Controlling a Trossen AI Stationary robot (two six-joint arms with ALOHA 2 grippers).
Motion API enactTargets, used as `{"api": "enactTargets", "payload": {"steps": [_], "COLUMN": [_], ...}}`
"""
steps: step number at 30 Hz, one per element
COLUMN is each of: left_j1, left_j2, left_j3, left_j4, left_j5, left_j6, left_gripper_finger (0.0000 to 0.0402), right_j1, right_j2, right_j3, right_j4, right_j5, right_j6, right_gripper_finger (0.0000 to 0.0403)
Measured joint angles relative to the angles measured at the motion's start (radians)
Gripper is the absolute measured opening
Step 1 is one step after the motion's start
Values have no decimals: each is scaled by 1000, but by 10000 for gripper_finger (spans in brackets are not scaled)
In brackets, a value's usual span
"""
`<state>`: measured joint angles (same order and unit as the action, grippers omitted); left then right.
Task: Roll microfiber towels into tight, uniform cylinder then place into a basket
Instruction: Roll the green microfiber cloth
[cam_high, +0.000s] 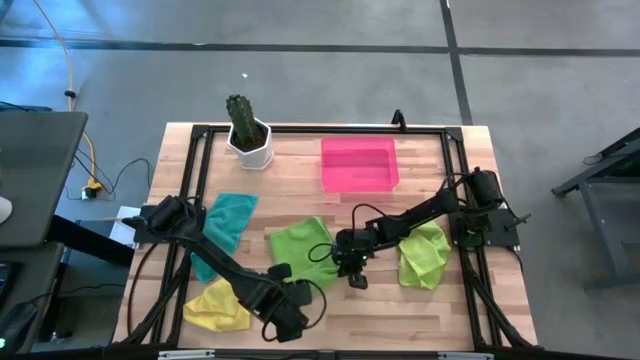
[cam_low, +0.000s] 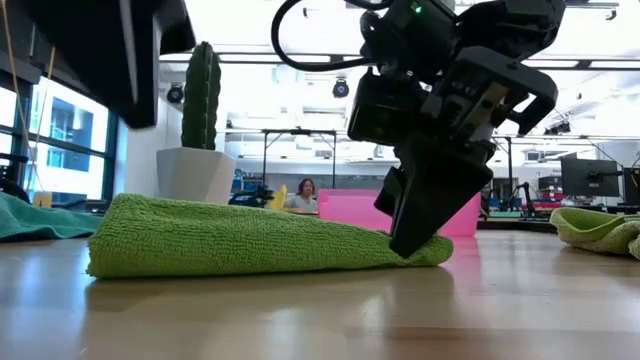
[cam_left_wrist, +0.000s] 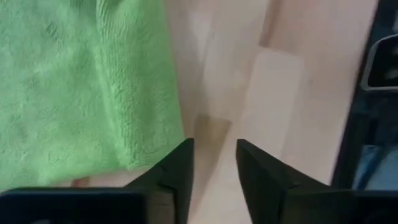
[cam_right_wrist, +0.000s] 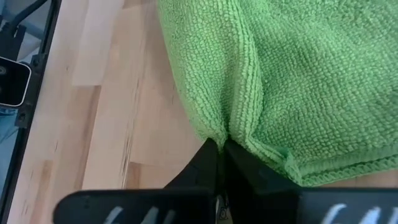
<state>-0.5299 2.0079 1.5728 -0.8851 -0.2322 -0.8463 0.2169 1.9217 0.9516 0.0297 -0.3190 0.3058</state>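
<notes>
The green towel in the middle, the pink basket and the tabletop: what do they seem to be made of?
Green towel: soft looped-pile cloth, likely microfiber; nubby weave and stitched hem show. Pink basket: glossy, seemingly translucent plastic, judging by its bright even color. Tabletop: pale wood planks with visible grain and seams, smooth and faintly sheened.

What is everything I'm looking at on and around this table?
Lime green towels: two; one at the table's middle, one to its right.
Teal towel: one, left of the middle towel.
Yellow towel: one, near the front left edge.
Basket: one, bright pink, at the back, empty.
Cactus pot: one, white with a green cactus, back left.
Table: one, pale wood, black frame.
Person: one, seated far behind the table.
Left gripper: dark, fingers apart over bare wood beside the middle towel.
Right gripper: dark, pinched shut on the middle towel's edge.
</notes>
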Motion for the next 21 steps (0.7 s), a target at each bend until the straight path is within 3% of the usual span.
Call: {"api": "enactTargets", "payload": {"steps": [9,17,21], "left_j1": [-1,-1,-1], "left_j2": [0,0,0], "left_j3": [-125,-204,-246], "left_j4": [142,205,247], "left_j5": [-97,-102,-46], "left_j6": [-14,-76,-119], "left_gripper_finger": [202,211,212], "right_j1": [0,-2,-2], "right_j2": [0,1,1], "right_j3": [0,0,0], "right_j4": [14,23,23], "right_j5": [-2,14,16], "right_j6": [-26,-45,-45], "right_gripper_finger": [2,2,2]}}
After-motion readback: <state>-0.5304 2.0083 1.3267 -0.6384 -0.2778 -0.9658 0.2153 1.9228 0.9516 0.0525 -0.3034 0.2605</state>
